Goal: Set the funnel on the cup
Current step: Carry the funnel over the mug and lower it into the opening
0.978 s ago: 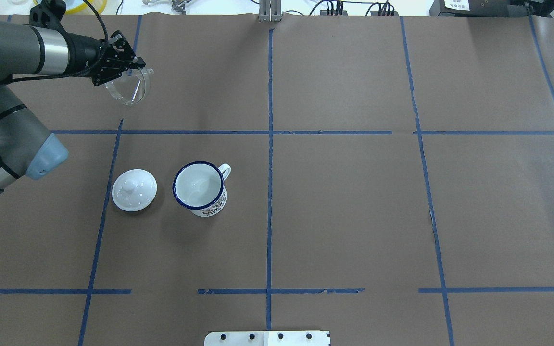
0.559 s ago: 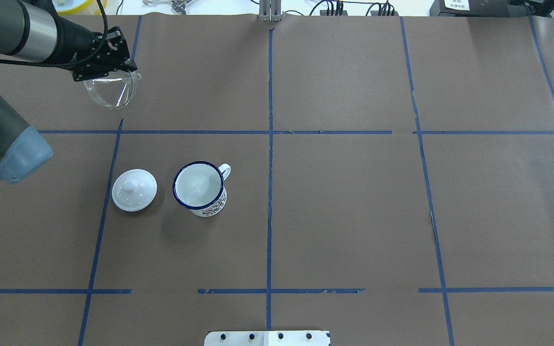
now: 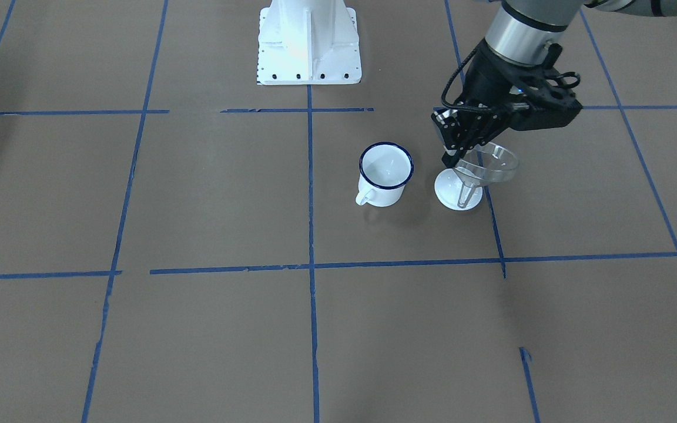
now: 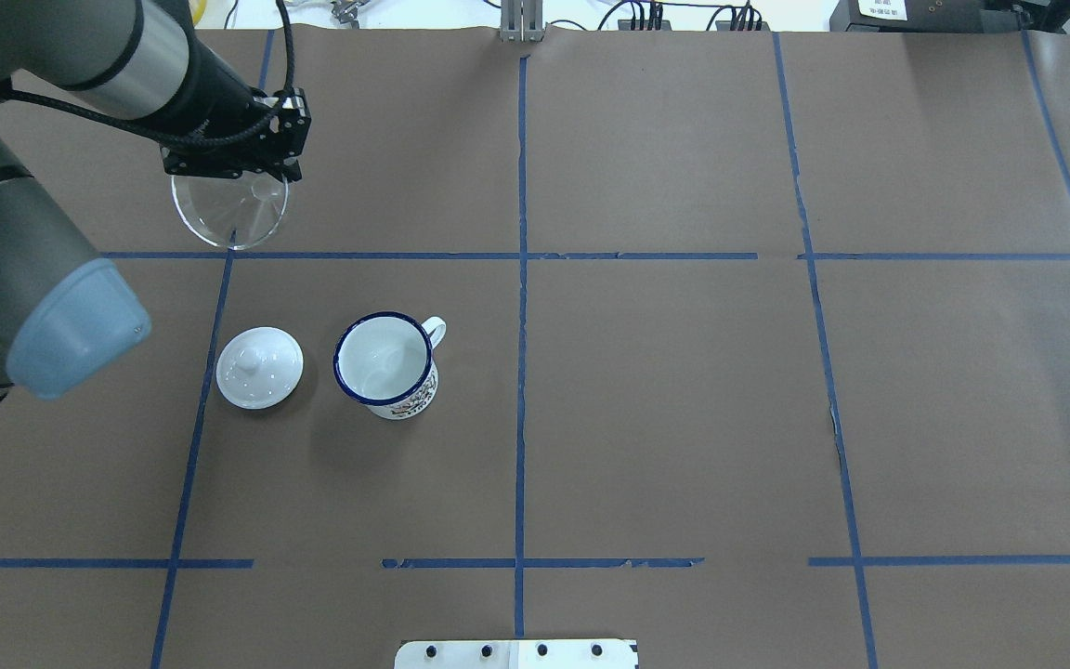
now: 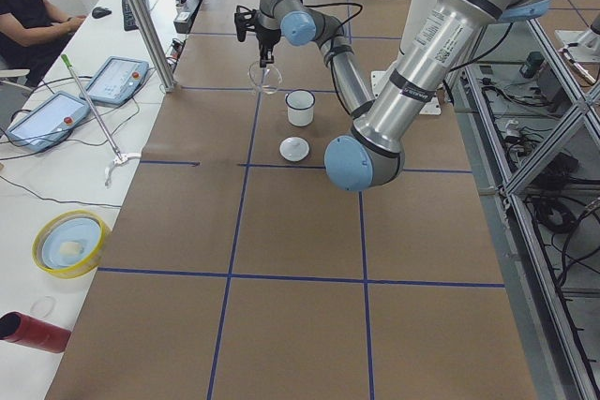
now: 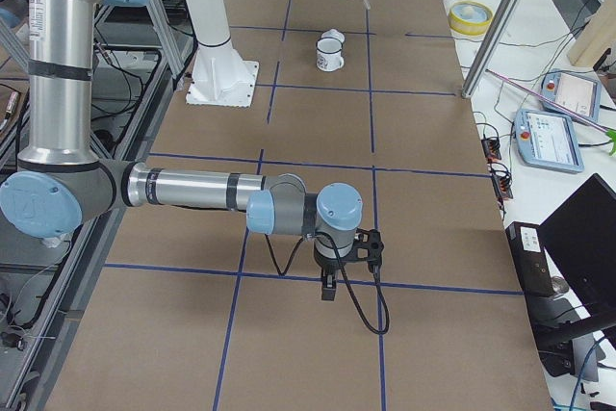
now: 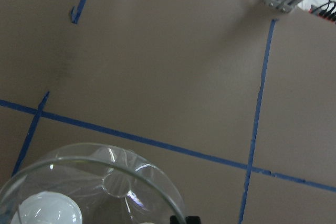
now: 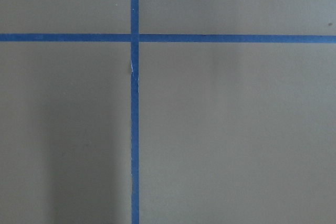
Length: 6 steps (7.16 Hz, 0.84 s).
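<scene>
My left gripper (image 4: 266, 179) is shut on the rim of the clear plastic funnel (image 4: 230, 212) and holds it in the air, spout down, beyond the cup and to its left. In the front-facing view the gripper (image 3: 458, 154) carries the funnel (image 3: 487, 163) with its spout in front of the lid. The white cup (image 4: 384, 364) with a dark blue rim stands upright and empty, also in the front-facing view (image 3: 385, 174). In the left wrist view the funnel's rim (image 7: 94, 182) fills the bottom left. My right gripper (image 6: 329, 288) hangs far from them; it is open.
A round white knobbed lid (image 4: 259, 367) lies just left of the cup, and shows in the front-facing view (image 3: 447, 189). Blue tape lines cross the brown table cover (image 4: 684, 400). The robot's white base (image 3: 308, 41) stands at the table's robot side. An operator sits in the left side view (image 5: 33, 16).
My left arm has swung the funnel nearer, toward the lid and cup. The wrist has turned, but the funnel still hangs tilted. Cup and lid have not moved.
</scene>
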Each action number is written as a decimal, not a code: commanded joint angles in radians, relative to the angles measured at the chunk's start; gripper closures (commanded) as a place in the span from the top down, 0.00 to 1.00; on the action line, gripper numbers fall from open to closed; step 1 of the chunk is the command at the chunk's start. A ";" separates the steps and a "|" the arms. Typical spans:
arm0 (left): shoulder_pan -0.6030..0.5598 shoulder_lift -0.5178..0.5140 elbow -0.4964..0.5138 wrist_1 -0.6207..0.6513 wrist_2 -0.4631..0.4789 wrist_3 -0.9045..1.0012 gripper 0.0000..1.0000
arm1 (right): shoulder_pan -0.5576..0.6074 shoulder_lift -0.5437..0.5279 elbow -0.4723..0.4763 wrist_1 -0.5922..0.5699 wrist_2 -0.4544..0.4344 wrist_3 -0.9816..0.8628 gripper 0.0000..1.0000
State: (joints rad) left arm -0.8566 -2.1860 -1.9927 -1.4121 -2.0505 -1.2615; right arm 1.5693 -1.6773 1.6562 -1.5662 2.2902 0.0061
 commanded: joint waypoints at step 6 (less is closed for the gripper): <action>0.263 -0.202 0.179 0.242 0.121 0.100 0.00 | 0.000 -0.001 0.000 0.000 0.000 0.000 1.00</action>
State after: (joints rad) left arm -0.6068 -2.3819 -1.8346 -1.1714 -1.9448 -1.1758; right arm 1.5693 -1.6781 1.6567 -1.5662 2.2902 0.0061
